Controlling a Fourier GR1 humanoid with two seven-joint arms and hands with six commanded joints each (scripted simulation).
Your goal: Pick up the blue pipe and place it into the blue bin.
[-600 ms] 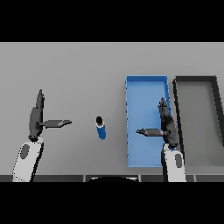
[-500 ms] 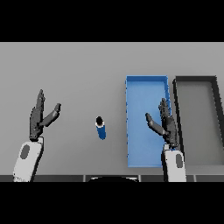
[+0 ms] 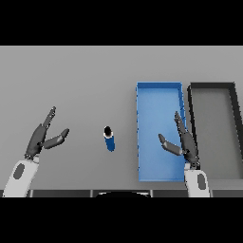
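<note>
Standing unlabelled, blue pipe [image 3: 109, 139] left of blue bin [image 3: 159, 99].

Each white forearm ends in a dark hand: left hand [image 3: 39, 141], right hand [image 3: 186, 144].

Pipe [image 3: 109, 139]: short blue cylinder with a black end. It stands or lies on the grey table; black end points toward the far side, blue body toward the near edge. Nothing touches it. Whether it is upright or lying flat cannot be told from the head view.

Bin [image 3: 142, 133]: blue, rectangular, open-topped, long axis running from near to far. Thin raised walls, flat blue floor. It sits to the right of the pipe, near it but apart, a strip of bare table between the two. The pipe lies level with the bin's middle to lower half, outside its left wall.
</note>
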